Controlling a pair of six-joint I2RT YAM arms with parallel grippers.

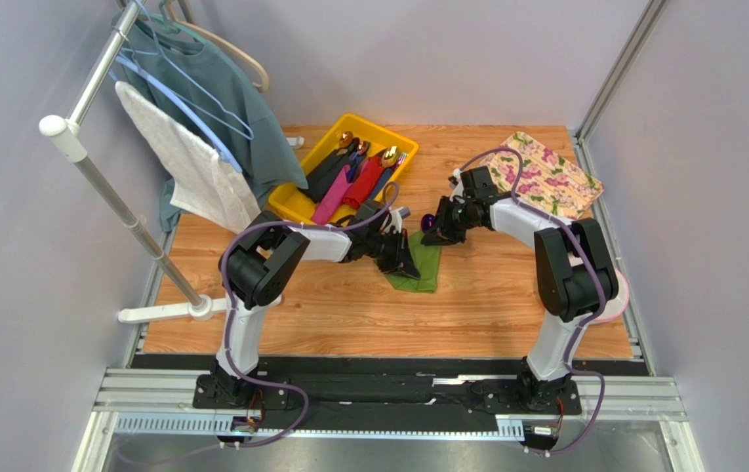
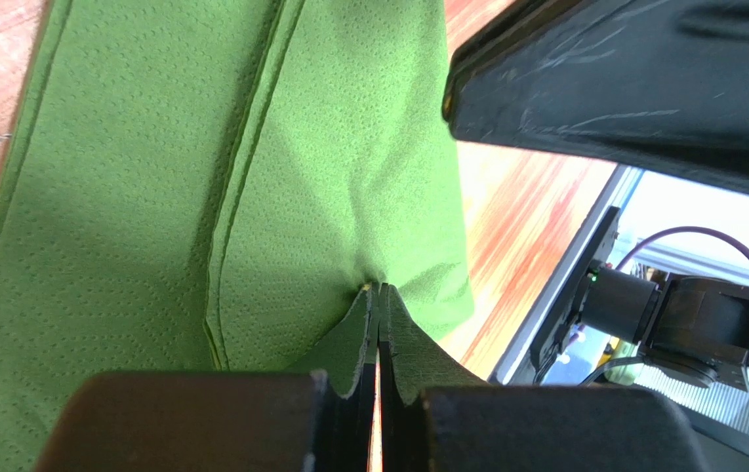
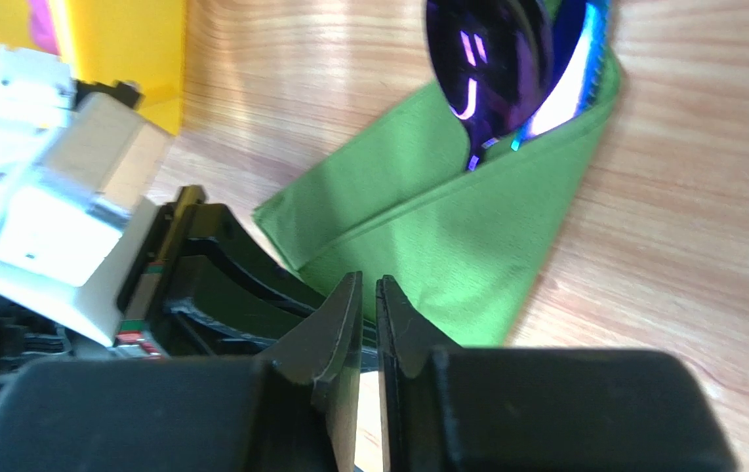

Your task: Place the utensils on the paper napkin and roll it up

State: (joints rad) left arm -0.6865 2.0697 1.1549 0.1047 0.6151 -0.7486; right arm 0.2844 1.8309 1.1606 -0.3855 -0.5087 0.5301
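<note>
The green paper napkin [image 1: 424, 271] lies folded on the wooden table, mid-table. A utensil's dark iridescent spoon head [image 3: 507, 69] sticks out of the napkin's far end [image 3: 447, 236]; its handle is hidden inside the fold. My left gripper [image 2: 378, 288] is shut, pinching a puckered bit of the napkin [image 2: 152, 197] near its edge. In the top view it [image 1: 406, 262] sits at the napkin's left side. My right gripper [image 3: 369, 283] is shut and empty, just above the napkin beside the left gripper's fingers [image 3: 211, 285]. In the top view it [image 1: 437, 232] is by the spoon head [image 1: 431, 237].
A yellow tray [image 1: 388, 124] behind the napkin holds several utensils [image 1: 359, 175] rolled up in pink, red and black napkins. A cream floral mat [image 1: 551, 179] lies at the back right. A clothes rack [image 1: 103, 187] with a shirt and towel stands on the left.
</note>
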